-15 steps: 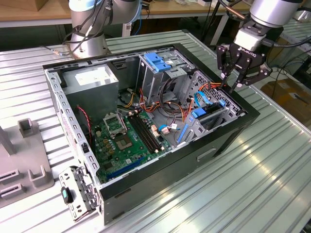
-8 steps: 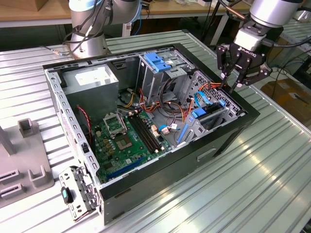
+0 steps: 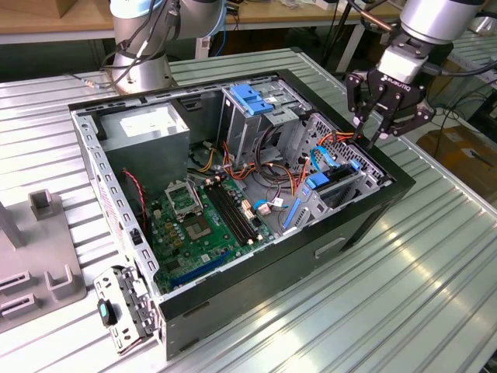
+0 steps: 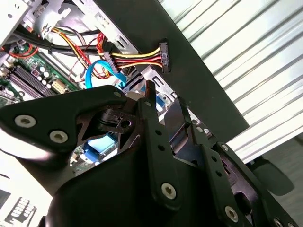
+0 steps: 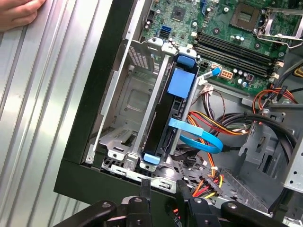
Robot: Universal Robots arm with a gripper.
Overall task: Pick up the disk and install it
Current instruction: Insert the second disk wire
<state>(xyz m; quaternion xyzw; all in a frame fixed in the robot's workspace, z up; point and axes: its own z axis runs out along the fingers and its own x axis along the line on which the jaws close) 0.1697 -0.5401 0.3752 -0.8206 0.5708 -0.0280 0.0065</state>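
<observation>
The disk [image 5: 162,120] stands on edge in a slot of the drive cage [image 5: 128,99] at the front corner of the open computer case [image 3: 365,206]. It is dark, with blue rails and a blue tab at its end. In the exterior view the disk [image 3: 340,189] sits low in that cage, near the case's right end. My gripper [image 3: 370,134] hangs just above the cage, over the case's rim. It is open in both wrist views [image 5: 163,185] [image 4: 163,98], with nothing between the fingers and a clear gap to the disk.
A blue flat cable [image 5: 201,139] and a bundle of coloured power wires [image 4: 137,59] lie beside the cage. The motherboard [image 3: 203,217] covers part of the case floor. A taller cage with a blue latch [image 3: 252,97] stands behind. A person's hand [image 5: 19,12] rests on the table. A grey fixture [image 3: 43,256] stands at the exterior view's left.
</observation>
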